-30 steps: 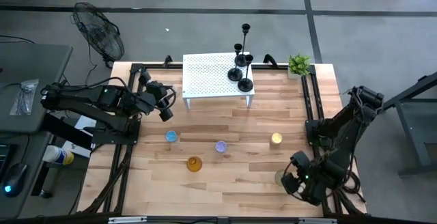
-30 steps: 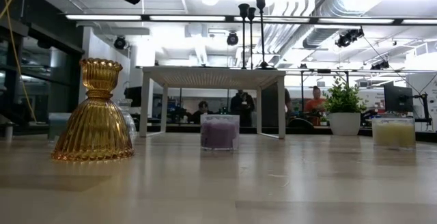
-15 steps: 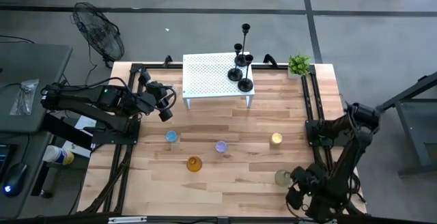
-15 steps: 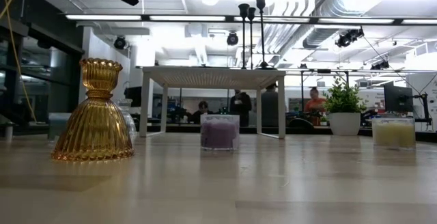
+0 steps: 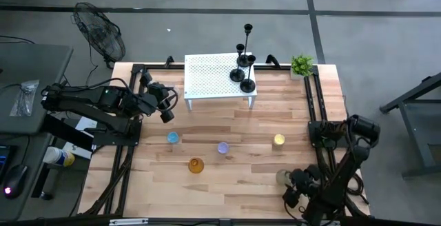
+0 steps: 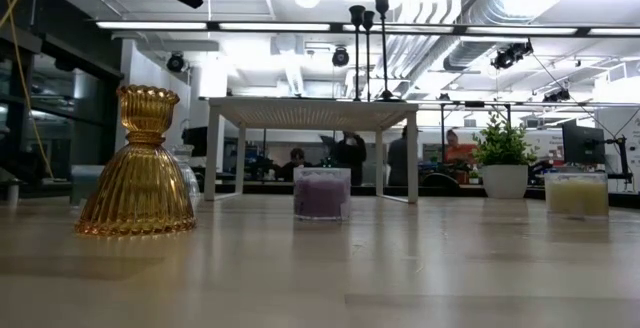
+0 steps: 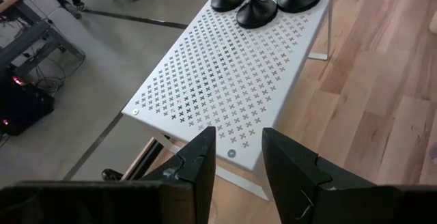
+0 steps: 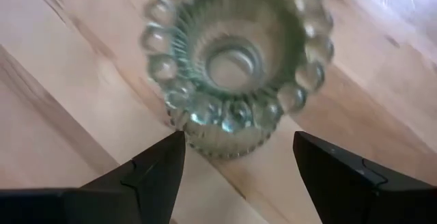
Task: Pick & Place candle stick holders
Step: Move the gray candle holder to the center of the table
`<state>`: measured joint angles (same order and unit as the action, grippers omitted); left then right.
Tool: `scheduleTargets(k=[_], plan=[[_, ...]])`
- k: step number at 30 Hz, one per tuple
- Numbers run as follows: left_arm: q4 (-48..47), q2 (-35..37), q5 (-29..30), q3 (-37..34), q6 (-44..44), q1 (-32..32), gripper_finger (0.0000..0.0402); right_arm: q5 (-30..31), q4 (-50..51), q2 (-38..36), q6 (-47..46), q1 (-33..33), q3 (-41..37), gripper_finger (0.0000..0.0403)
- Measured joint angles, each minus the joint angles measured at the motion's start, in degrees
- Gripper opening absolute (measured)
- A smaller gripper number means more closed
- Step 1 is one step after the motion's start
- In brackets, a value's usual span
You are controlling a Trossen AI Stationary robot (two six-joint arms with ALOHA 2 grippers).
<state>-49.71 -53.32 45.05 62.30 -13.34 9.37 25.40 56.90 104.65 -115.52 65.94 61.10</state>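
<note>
1. The right gripper [image 8: 235, 166] was seen spread wide and empty, low over the table's near right corner.
2. Just ahead of its fingertips [image 8: 160, 159] stood a clear green beaded glass holder [image 8: 235, 63], upright on the wooden table [image 5: 227, 185], not touched.
3. Further off from that gripper, a yellow glass holder [image 5: 279, 140], a purple one [image 5: 222, 147], an amber ribbed holder [image 5: 196, 165] and a blue one [image 5: 172, 138] were noted, each well apart.
4. The left gripper [image 7: 237, 157] was held narrowly parted, empty, raised beside the white perforated stand [image 7: 239, 74].
5. At that stand's far end, three black candlesticks [image 5: 244, 71] stood clustered upright.
6. Beyond them, a potted plant [image 5: 301, 65] was recorded.
</note>
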Motion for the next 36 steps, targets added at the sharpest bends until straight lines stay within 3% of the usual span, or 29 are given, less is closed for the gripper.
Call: scheduleTargets(k=[14, 22, 36], plan=[[0.0, 0.0, -1.2, 0.0, 0.0, 0.0, 0.0117, 10.4, 1.2, 0.1, 3.1, -3.1, 0.0, 0.0266], [0.1, 0.0, -1.2, 0.0, 0.0, 0.0, 0.0117, 10.6, -0.2, 0.1, 3.3, -4.9, 0.0, 0.0261], [0.1, 0.0, -1.5, 0.0, 0.0, 0.0, 0.0117, 9.6, -1.8, 0.1, 3.3, -5.0, 0.0, 0.0152]])
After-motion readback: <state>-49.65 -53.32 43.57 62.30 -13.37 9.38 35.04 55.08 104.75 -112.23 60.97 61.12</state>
